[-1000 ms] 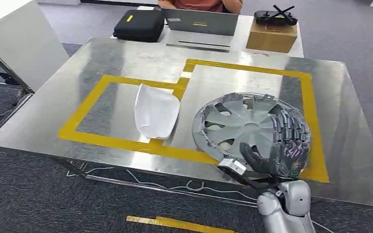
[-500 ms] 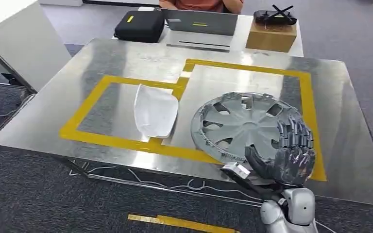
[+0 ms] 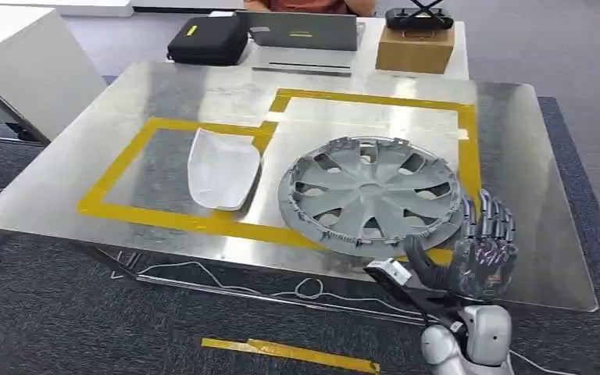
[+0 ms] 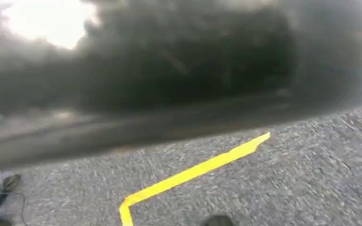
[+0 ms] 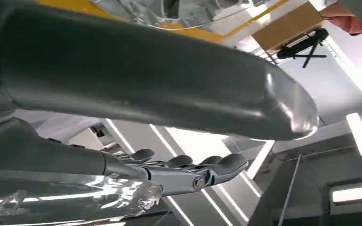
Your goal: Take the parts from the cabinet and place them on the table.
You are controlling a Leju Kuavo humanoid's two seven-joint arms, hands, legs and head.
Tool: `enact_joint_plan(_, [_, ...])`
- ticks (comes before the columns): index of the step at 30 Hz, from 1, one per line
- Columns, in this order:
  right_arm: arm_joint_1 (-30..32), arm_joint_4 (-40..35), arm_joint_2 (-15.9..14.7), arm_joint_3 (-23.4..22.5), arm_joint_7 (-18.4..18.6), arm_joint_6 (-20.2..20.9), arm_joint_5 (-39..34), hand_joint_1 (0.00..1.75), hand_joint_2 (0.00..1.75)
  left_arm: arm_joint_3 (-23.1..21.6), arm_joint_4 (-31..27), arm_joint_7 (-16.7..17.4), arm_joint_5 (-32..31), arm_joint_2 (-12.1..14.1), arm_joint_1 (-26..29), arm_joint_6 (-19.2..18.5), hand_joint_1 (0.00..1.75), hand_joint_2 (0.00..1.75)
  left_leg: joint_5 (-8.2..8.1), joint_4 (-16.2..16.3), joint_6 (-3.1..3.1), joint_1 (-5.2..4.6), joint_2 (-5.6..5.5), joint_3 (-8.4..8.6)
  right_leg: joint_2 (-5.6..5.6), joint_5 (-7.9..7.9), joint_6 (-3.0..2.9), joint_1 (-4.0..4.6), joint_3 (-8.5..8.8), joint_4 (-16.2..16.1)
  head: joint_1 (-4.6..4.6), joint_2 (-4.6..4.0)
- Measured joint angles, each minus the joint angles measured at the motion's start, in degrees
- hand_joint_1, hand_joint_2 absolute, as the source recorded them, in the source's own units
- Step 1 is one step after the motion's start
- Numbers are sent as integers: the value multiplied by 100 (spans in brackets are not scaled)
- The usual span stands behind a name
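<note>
Head view, one grey hubcap (image 3: 371, 191), one white cover (image 3: 223, 168) on steel table (image 3: 125, 101), right robot hand (image 3: 480, 254) spread, empty

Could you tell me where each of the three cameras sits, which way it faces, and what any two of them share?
Head view: high on the body, looking forward and down at the steel table, hubcap and white part; the right robot hand shows.
Left wrist view: blurred, facing the carpet and a yellow floor tape.
Right wrist view: close behind the right robot hand, facing up at the ceiling lights.
Shared: head and right wrist views both show the cardboard box.
</note>
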Motion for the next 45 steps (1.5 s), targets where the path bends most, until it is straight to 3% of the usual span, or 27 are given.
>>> enact_joint_plan(2, [39,-7,-24,-13,46,0,0,0,0,-61,-24,33,18,2,32,9,0,0,-6,98,52,-14,0,124,-8,78,-5,32,-114,6,2,0])
enact_joint_plan(5, [71,-24,-42,-33,88,0,-37,0,0,-125,-112,72,18,2,74,35,0,0,522,-1376,158,-81,-1,1125,0,194,15,38,-219,8,0,0])
enact_joint_plan(6, [73,-55,-44,-42,92,0,-42,0,0,-151,-147,72,18,4,70,37,0,0,536,-1770,195,-102,-4,1373,-1,229,46,43,-242,11,-2,0])
enact_joint_plan(8, [73,-70,-57,-50,96,0,-52,0,0,-184,-182,77,18,2,68,39,0,0,572,-1818,171,-126,-4,1302,-11,315,127,52,-303,21,13,0])
enact_joint_plan(11, [95,-87,-68,-61,96,0,-55,0,0,-194,-203,81,18,-6,124,48,0,0,771,-1883,264,-112,27,1221,-13,371,231,21,-340,12,7,0])
enact_joint_plan(12, [99,-87,-81,-63,96,0,-59,0,0,-210,-212,81,20,-7,114,48,0,0,827,-1881,300,-122,47,1147,-15,124,238,22,-433,132,15,0])
enact_joint_plan(14, [102,-90,-101,-66,96,0,-59,0,0,-234,-225,81,20,-7,129,48,0,0,949,-1876,353,-150,55,981,-13,-597,276,25,-666,915,50,0])
enact_joint_plan(16, [112,-87,-116,-68,96,0,-63,0,0,-254,-225,81,20,-7,129,48,0,0,1092,-1868,376,-184,69,800,-14,-923,298,27,-809,1720,53,0])
enact_joint_plan(17, [123,-87,-120,-72,96,0,-61,0,0,-260,-225,81,20,-7,129,48,0,0,1161,-1866,374,-198,73,707,-14,-821,293,29,-733,1807,46,0])
enact_joint_plan(19, [131,-87,-125,-76,96,0,-61,0,0,-273,-225,81,20,-4,131,48,0,0,1270,-1858,362,-211,72,561,-14,-471,279,34,-379,1475,48,0])
enact_joint_plan(20, [121,-90,-127,-77,96,0,-61,0,0,-282,-228,81,20,-7,135,48,0,0,1359,-1844,346,-218,69,448,-16,-266,242,38,134,794,48,0])
enact_joint_plan(22, [106,-109,-129,-77,96,0,-66,0,0,-302,-228,81,22,-7,141,48,0,0,1419,-1805,307,-246,65,376,-29,-450,196,74,894,-163,57,0])
enact_joint_plan(23, [88,-125,-129,-77,116,0,-98,0,0,-304,-230,81,22,-4,145,52,0,0,1500,-1778,273,-241,75,361,-28,-542,131,86,959,-426,17,0])
enact_joint_plan(25, [103,-120,-131,-81,164,0,-138,0,0,-317,-245,92,22,-4,156,83,0,0,1575,-1786,228,-209,78,353,-24,-501,106,119,926,-401,59,0])
enact_joint_plan(26, [116,-116,-131,-92,201,0,-173,0,0,-330,-247,114,27,0,170,105,0,0,1602,-1774,189,-219,65,331,-42,-412,34,80,882,-435,68,0])
enact_joint_plan(27, [105,-114,-131,-94,206,0,-181,0,0,-335,-252,118,27,0,185,125,0,0,1467,-1726,157,-192,38,311,-67,-371,0,67,845,-431,72,0])
enact_joint_plan(29, [115,-94,-131,-94,287,0,-256,0,0,-345,-278,171,35,0,214,197,0,0,609,-1002,69,-139,33,113,-68,-231,-75,69,666,-427,-13,0])
enact_joint_plan(31, [118,-59,-144,-94,341,0,-348,0,0,-363,-295,195,42,0,229,227,0,0,209,-199,21,-101,34,-34,-73,-116,-65,68,499,-407,-7,0])
enact_joint_plan(33, [119,4,-162,-90,417,0,-484,0,0,-402,-304,223,42,2,235,260,0,0,414,3,-10,-61,34,73,-80,-12,-39,60,361,-361,-5,0])
enact_joint_plan(34, [120,67,-188,-83,526,2,-601,0,0,-433,-341,269,44,4,254,286,0,0,732,-317,-24,-39,34,354,-78,56,-7,43,224,-317,-7,0])
enact_joint_plan(35, [122,103,-208,-74,584,2,-660,0,0,-448,-361,284,44,2,263,299,0,0,862,-630,-36,-27,34,579,-74,83,17,31,159,-297,0,0])
enact_joint_plan(36, [120,175,-254,-46,704,2,-809,0,0,-472,-398,304,55,2,275,334,0,0,931,-1239,-62,3,33,1012,-66,122,60,18,91,-258,-11,0])
enact_joint_plan(37, [120,227,-299,-15,790,2,-923,0,0,-500,-422,324,83,-2,279,367,0,0,771,-1677,-92,-4,6,1294,-68,143,95,52,27,-234,-11,0])
enact_joint_plan(38, [112,267,-343,9,862,0,-997,0,0,-520,-448,339,90,-2,299,400,0,0,701,-1860,3,-26,-21,1364,-65,183,137,49,0,-207,-4,0])
enact_joint_plan(42, [110,464,-472,57,975,2,-1023,0,0,-612,-521,400,149,-7,362,516,0,0,690,-1917,184,-14,-4,1286,-62,206,255,26,-158,-149,-2,0])
enact_joint_plan(44, [108,522,-505,55,971,2,-1001,0,0,-636,-564,409,156,-7,384,566,0,0,728,-1912,253,-47,6,1251,-57,-212,275,29,-419,488,33,0])
enact_joint_plan(45, [116,558,-527,55,971,0,-1001,0,0,-652,-573,418,164,-7,394,570,0,0,751,-1910,288,-78,21,1224,-54,-470,276,34,-669,1083,37,0])
